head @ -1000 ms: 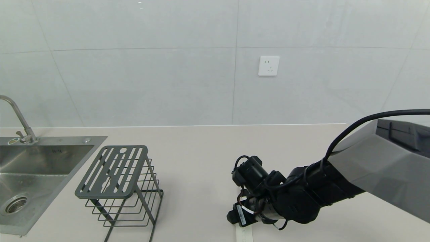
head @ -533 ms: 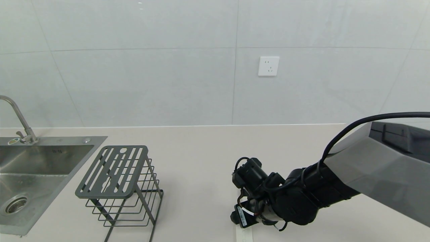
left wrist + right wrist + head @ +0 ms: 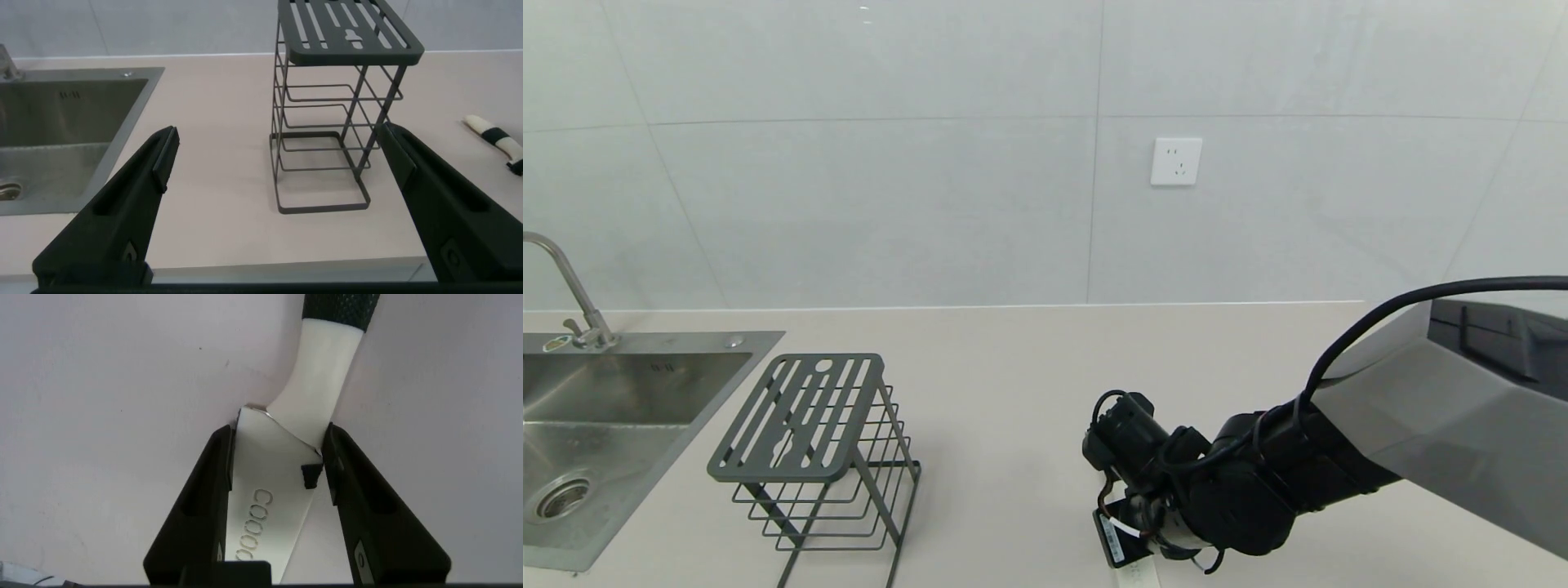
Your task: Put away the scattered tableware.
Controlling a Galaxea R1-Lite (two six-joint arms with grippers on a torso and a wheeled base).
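A knife with a white blade (image 3: pixel 274 514) and a cream handle with a dark band partway along it lies flat on the beige counter. My right gripper (image 3: pixel 279 445) points down over it, its two black fingers pressed against both edges of the blade just below the handle. From the head, the blade tip (image 3: pixel 1141 574) pokes out under the right gripper (image 3: pixel 1131 543) at the counter's front edge. My left gripper (image 3: pixel 279 140) hangs open, low over the front of the counter, facing the rack. Off to that gripper's side the knife's handle (image 3: pixel 493 137) rests on the counter.
A dark wire rack (image 3: pixel 809 441) with a slotted top stands between the sink (image 3: pixel 596 425) and the knife. A faucet (image 3: pixel 568 286) rises at the sink's back corner. Bare counter stretches behind the right arm to the tiled wall.
The right wrist has dropped lower and turned a little. The blade tip under it has swung slightly to the right. The rack and sink have stayed put.
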